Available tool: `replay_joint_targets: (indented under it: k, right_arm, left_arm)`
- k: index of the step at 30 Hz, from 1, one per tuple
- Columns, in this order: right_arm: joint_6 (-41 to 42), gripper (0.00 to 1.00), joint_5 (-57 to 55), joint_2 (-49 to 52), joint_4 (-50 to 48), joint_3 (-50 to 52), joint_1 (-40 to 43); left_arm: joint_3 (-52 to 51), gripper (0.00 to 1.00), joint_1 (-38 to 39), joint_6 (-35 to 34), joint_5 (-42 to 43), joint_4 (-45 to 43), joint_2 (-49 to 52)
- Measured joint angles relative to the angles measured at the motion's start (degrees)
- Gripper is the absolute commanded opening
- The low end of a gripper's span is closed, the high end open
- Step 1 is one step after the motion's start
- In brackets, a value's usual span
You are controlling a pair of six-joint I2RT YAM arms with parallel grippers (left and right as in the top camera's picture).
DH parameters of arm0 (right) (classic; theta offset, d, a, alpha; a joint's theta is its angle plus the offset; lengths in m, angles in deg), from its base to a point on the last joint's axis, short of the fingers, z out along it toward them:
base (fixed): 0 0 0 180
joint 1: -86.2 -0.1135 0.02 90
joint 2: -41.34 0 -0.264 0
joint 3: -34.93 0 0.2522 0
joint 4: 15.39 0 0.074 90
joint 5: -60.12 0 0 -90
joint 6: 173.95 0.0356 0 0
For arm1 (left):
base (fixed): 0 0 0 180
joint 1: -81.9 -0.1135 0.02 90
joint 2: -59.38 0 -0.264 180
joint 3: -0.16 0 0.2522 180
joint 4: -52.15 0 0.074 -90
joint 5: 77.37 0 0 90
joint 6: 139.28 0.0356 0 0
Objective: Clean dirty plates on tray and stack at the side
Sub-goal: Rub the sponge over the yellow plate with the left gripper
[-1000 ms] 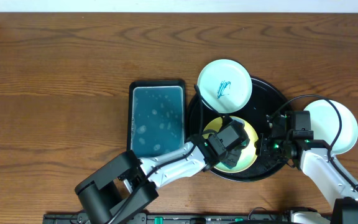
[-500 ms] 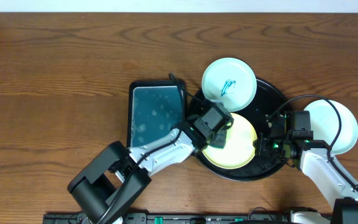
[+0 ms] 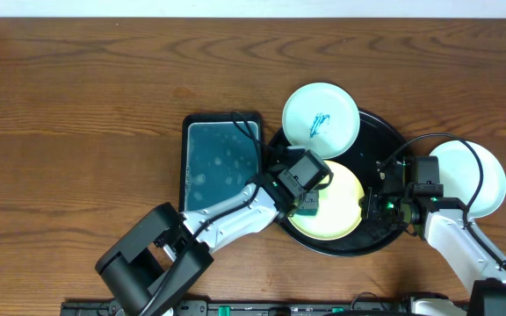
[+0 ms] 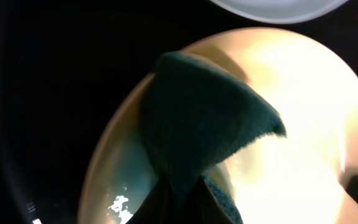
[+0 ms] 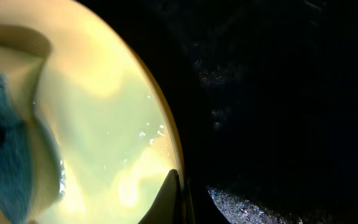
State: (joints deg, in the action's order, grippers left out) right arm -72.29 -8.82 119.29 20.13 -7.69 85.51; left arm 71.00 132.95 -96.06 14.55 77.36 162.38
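The yellow plate [image 3: 339,204] lies in the black tray [image 3: 386,140]. My left gripper [image 3: 307,198] is shut on a dark teal cloth [image 4: 197,124] and presses it on the plate's left part [image 4: 303,124]. My right gripper [image 3: 370,204] is shut on the yellow plate's right rim [image 5: 92,112], one finger [image 5: 176,198] on top of it. A mint-white plate [image 3: 321,120] with a teal scribble rests on the tray's far-left rim. A second mint-white plate [image 3: 473,175], unmarked, lies on the table right of the tray.
A rectangular teal tray [image 3: 222,162] lies just left of the black tray, under my left arm. The black tray's floor fills the left of the left wrist view [image 4: 42,93] and the right of the right wrist view [image 5: 278,93].
My left gripper has dragged the cloth across the yellow plate from its lower middle to its left part. The right gripper has stayed on the rim.
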Motion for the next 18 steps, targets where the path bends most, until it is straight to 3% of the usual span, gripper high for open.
replay_joint_targets:
  k: [9,18]
  right_arm:
    - [-0.17,0.01,-0.48,-0.02,-0.13,0.00,0.02]
    - [-0.22,0.01,-0.15,-0.02,0.11,0.00,0.02]
  left_arm:
    - [-1.25,0.08,5.70,7.54,10.16,-10.49,0.83]
    - [-1.22,0.08,5.49,9.55,5.18,-7.28,0.83]
